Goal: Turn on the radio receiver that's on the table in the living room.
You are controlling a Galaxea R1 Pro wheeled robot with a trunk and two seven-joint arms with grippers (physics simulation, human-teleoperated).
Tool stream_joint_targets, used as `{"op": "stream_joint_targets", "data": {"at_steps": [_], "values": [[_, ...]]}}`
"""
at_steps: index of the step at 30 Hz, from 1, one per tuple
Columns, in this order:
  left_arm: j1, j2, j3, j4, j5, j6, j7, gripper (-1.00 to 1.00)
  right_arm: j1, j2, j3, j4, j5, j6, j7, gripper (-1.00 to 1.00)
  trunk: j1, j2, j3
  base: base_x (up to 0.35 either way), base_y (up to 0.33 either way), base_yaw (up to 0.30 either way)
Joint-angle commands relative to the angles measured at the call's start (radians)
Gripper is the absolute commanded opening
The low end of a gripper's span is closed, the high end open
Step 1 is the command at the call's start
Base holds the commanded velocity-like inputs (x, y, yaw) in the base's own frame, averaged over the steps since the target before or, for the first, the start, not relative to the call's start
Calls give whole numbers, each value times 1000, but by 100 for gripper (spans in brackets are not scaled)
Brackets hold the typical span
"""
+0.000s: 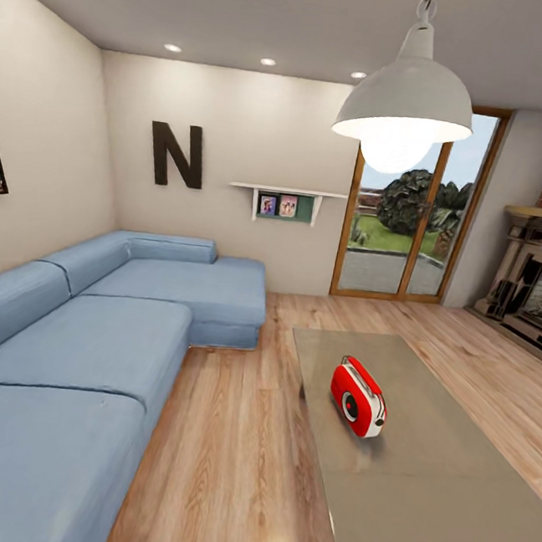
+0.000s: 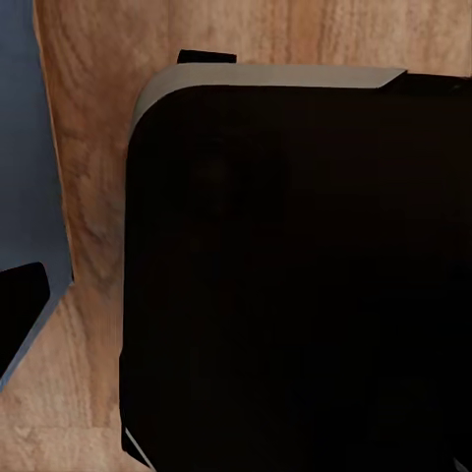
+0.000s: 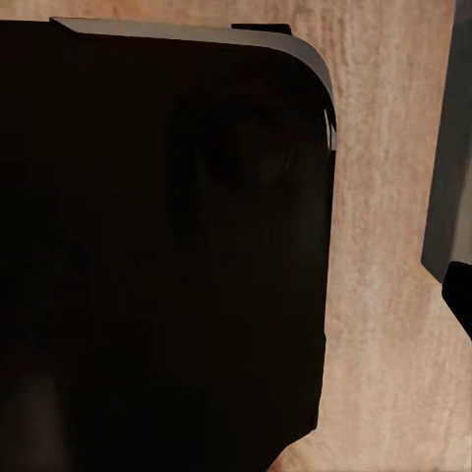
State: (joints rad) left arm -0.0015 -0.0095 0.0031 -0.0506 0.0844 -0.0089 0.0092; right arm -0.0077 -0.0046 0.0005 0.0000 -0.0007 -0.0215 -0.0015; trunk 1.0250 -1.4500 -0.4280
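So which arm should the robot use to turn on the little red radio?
Probably the right arm. In the head view, the radio receiver sits on the table right of the picture's middle, the right arm's side, while the blue sofa lies left. Neither arm is reaching yet, so that's only a guess.

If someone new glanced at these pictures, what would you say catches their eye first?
Probably the small red radio receiver, standing alone on the glossy grey-beige table at lower right. Next, the long blue sofa along the left wall, and the white dome lamp glowing overhead before the glass door.
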Motion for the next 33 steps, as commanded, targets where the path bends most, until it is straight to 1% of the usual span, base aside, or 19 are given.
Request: {"op": "stream_joint_targets", "data": {"at_steps": [1,7,20,33], "values": [[0,0,0,0,0,-1,0,100,0,0,0,0,0,0,0,100,0,0,0,3,67,0],[0,-1,0,0,0,-2,0,100,0,0,0,0,0,0,0,100,0,0,0,1,125,0],[0,-1,0,0,0,-2,0,100,0,0,0,0,0,0,0,100,0,0,0,17,7,0],[0,0,1,0,2,0,2,100,0,0,1,0,1,0,0,100,0,0,0,301,0,0]]}}
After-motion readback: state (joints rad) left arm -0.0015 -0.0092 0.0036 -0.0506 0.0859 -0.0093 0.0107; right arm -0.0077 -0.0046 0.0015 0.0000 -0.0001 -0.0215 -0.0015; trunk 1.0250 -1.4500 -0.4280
